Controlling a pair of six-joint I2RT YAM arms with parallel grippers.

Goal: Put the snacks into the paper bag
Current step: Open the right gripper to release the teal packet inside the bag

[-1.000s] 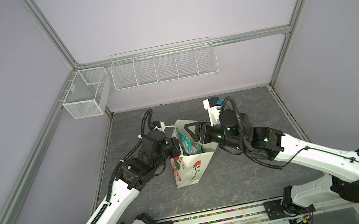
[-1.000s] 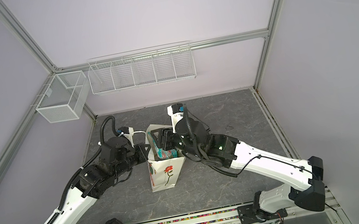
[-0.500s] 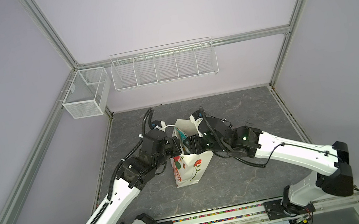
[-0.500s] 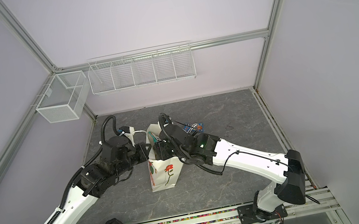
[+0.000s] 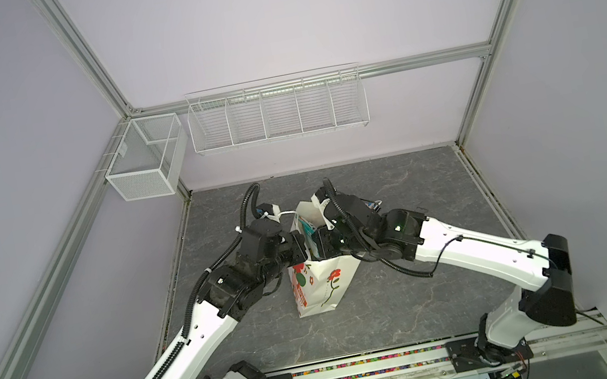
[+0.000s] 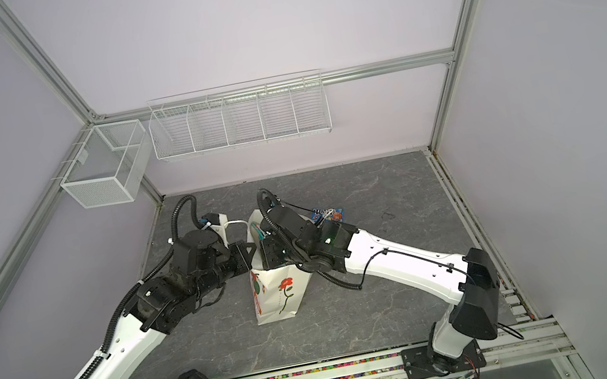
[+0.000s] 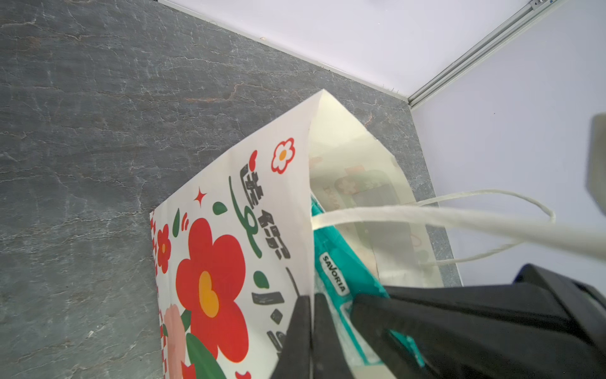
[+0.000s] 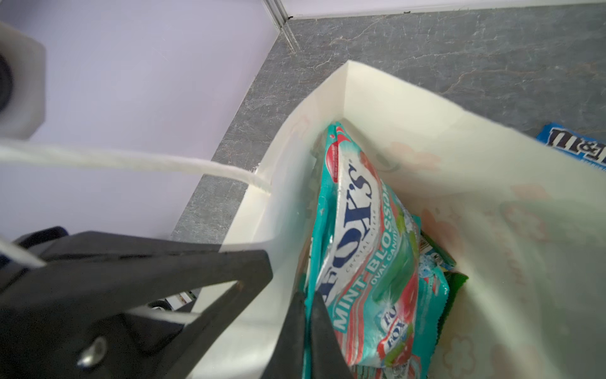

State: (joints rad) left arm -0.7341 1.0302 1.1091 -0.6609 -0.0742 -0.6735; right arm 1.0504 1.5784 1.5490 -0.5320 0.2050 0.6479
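Pinching the paper bag [image 5: 323, 288] rim shut-jawed, left gripper [image 7: 311, 305] steadies it while right gripper [image 8: 306, 303], closed on the teal packet [image 8: 357, 236] inside, should seat it low; M&M's pack [image 6: 329, 215] lies behind the bag.

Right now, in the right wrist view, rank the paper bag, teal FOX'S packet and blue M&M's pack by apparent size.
1. paper bag
2. teal FOX'S packet
3. blue M&M's pack, smallest as seen, though only partly in frame

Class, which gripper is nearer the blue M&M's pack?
Right. The right gripper sits in the paper bag's mouth, toward the M&M's pack; the left gripper pinches the bag's opposite edge.
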